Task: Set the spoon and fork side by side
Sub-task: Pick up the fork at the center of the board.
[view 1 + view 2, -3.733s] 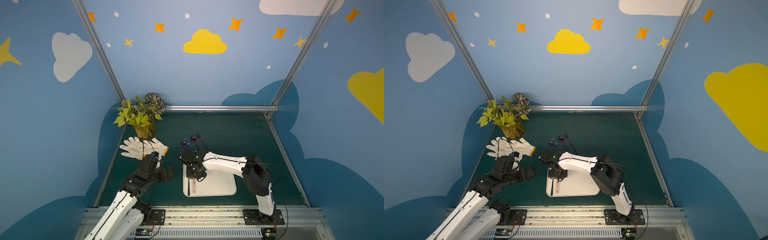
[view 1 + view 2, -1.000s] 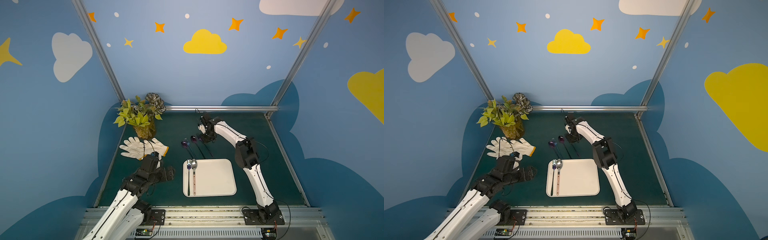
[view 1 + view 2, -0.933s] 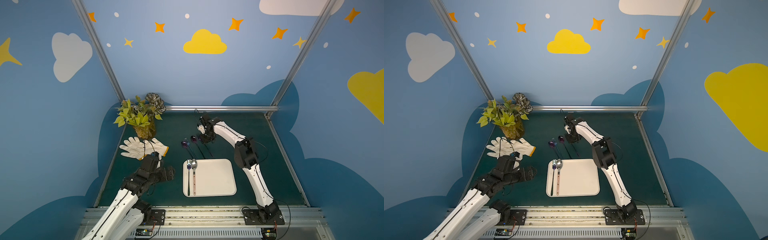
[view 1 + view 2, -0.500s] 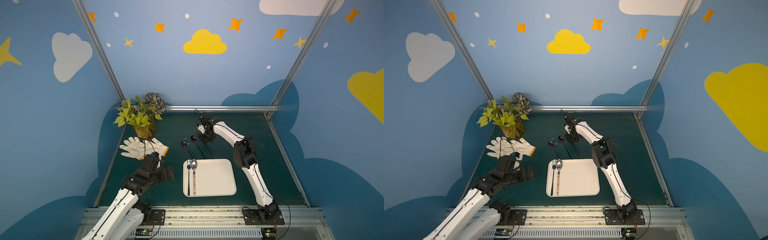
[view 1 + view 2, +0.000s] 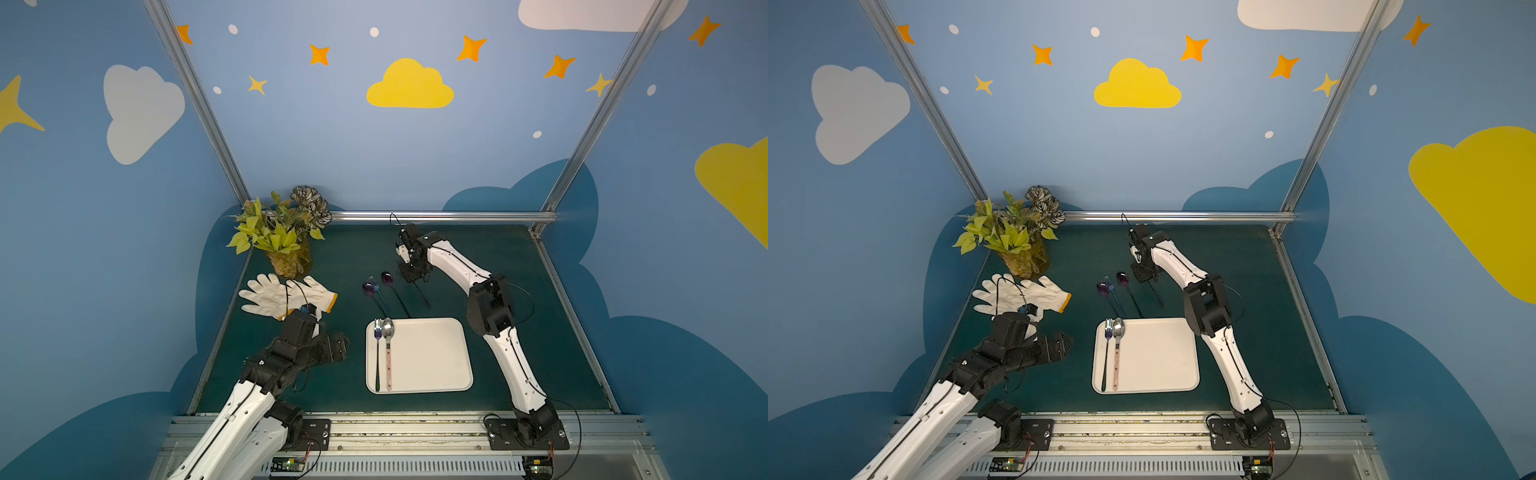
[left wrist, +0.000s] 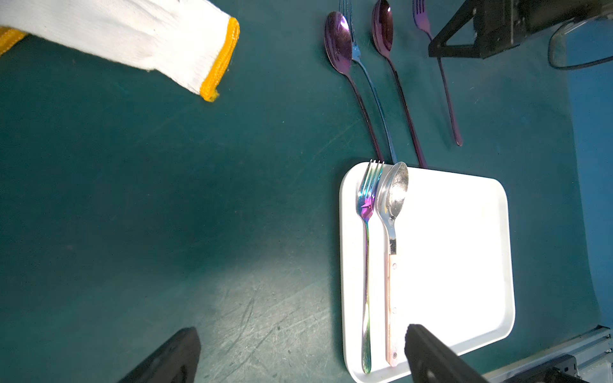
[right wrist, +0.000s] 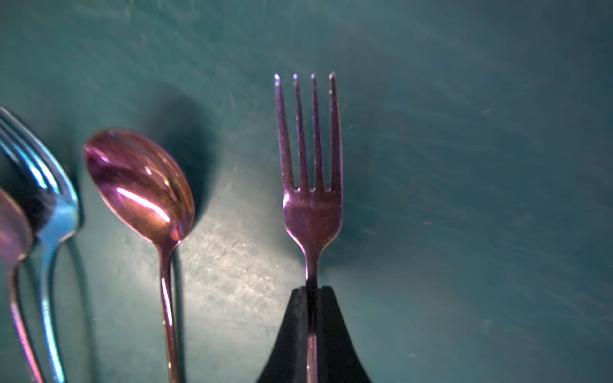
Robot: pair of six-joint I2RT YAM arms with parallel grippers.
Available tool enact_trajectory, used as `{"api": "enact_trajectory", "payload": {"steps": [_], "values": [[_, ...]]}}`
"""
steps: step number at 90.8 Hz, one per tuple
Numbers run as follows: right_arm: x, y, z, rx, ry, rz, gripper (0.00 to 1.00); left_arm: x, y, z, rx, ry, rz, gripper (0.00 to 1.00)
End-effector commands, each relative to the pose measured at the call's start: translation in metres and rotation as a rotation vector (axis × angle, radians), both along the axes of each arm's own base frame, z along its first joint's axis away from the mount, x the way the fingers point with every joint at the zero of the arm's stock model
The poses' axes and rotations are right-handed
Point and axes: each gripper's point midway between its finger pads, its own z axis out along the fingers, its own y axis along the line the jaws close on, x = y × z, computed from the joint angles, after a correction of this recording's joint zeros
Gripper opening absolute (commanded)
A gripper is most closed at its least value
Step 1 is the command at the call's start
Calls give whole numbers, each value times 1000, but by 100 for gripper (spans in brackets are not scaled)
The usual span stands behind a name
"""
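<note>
On the green desk (image 5: 357,249), the right claw (image 7: 311,293) pinches the purple fork (image 7: 311,212) by its neck beside a purple spoon (image 7: 139,185); the left claw (image 6: 300,330) hovers spread wide.

Probably a robot lab booth: cloud-painted walls (image 5: 415,158), aluminium frame (image 5: 440,216), green mat (image 5: 353,253)

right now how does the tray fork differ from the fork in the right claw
The tray fork is rainbow-tinted; the clawed fork is purple. The tray fork lies free on the white tray beside the spoon; the clawed fork is off it, neck pinched in the right claw. Both have four tines.
</note>
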Motion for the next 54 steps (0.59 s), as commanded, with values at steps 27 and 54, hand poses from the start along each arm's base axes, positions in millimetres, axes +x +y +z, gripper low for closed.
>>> {"api": "enact_trajectory", "payload": {"steps": [27,54], "values": [[-23,-35,175,214,-168,-307,0,-1,3,5,-2,-30,11,100],[-181,-30,138,206,-9,-530,0,-1,-2,9,-24,-45,-11,100]]}}
